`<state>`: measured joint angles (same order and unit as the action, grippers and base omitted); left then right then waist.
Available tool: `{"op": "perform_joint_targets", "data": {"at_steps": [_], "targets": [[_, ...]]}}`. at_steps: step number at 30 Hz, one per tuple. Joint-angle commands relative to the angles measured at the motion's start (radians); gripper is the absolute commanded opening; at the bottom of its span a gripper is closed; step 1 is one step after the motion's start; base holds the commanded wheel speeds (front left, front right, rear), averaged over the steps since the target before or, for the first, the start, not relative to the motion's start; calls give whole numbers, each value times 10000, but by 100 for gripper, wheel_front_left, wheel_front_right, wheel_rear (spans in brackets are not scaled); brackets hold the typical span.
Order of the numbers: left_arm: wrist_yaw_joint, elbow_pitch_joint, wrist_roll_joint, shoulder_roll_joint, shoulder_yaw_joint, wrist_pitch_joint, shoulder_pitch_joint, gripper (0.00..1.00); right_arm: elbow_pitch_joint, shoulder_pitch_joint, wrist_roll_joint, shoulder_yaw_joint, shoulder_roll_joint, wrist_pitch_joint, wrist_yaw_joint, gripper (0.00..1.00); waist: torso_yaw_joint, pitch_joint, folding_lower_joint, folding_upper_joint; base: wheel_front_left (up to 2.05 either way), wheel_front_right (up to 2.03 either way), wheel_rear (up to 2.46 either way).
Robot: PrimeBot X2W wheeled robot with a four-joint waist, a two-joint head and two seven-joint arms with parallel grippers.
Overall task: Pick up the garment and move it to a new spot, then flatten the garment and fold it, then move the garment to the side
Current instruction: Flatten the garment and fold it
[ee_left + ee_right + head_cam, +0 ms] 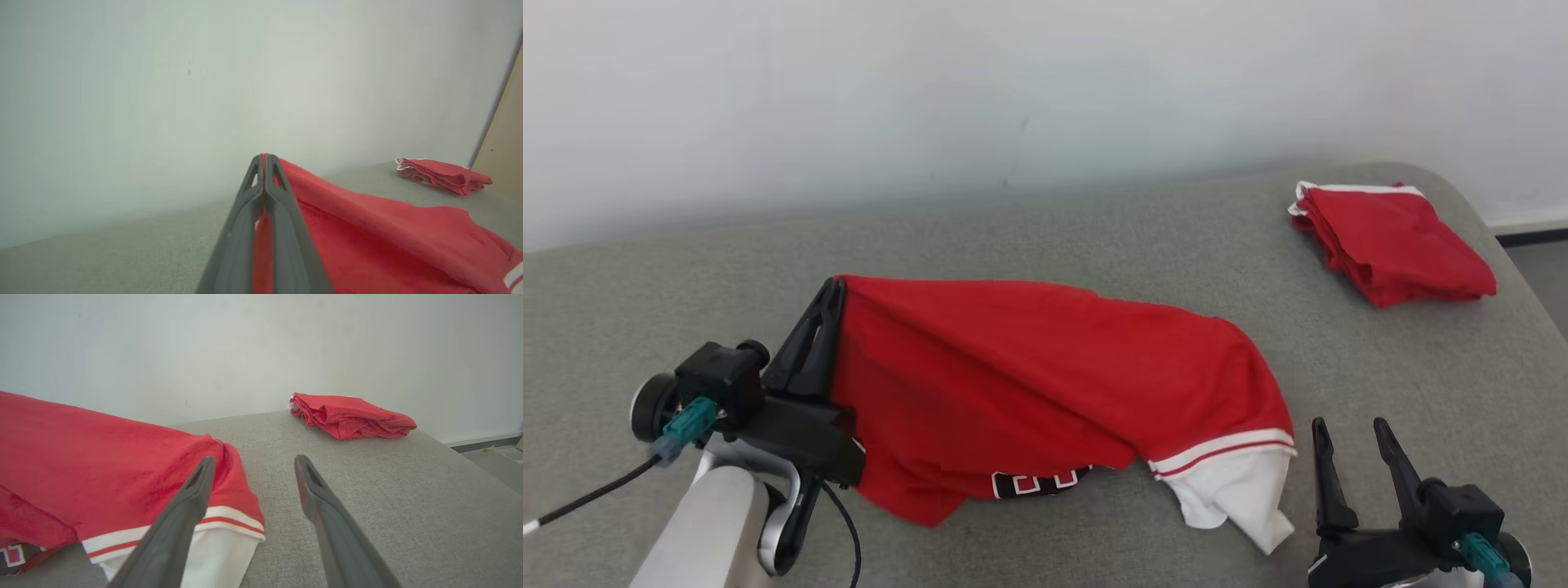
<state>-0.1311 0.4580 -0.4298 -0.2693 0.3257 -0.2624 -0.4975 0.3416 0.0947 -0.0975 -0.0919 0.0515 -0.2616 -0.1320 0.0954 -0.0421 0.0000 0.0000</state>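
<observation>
My left gripper (832,287) sits at the centre left of the head view, its 2 fingers pressed together on one edge of the red garment (1045,359). In the left wrist view a strip of red cloth shows between them. I hold that edge raised, so the fabric slopes from my fingertips down toward the lower right, where its white, red-striped hem lies on the grey cushioned surface (1094,237). I judge that a raised pinch like this frees the cloth for carrying to a new spot. My right gripper (1349,430) sits at the lower right, jaws wide apart and holding nothing, just beside the white hem, which looks well placed for taking a 2nd corner. Whether my left fingers have 1 layer or more, I can't quite tell. A folded red pile (1392,241) lies in the upper right, well apart.
</observation>
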Motion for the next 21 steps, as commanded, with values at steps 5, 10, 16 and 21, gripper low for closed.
{"op": "perform_joint_targets", "data": {"at_steps": [5,10,16,21], "targets": [[11,-1121,-293,-283,334,-33,1111,0,28,-399,-195,-35,-20,-37,21,100,-560,414,0,0,0,0,0],[11,-2045,-710,-298,536,-33,2705,0,34,-643,-278,-195,-15,-37,21,100,-930,519,0,0,0,0,0],[25,-2741,-1221,-191,742,-15,4436,0,108,-804,-217,-407,-18,-37,21,100,-1469,638,0,0,0,0,0],[87,-2725,-1659,-324,568,-5,5293,0,175,-831,-213,-411,-15,-39,21,100,-1783,700,0,0,0,0,0]]}}
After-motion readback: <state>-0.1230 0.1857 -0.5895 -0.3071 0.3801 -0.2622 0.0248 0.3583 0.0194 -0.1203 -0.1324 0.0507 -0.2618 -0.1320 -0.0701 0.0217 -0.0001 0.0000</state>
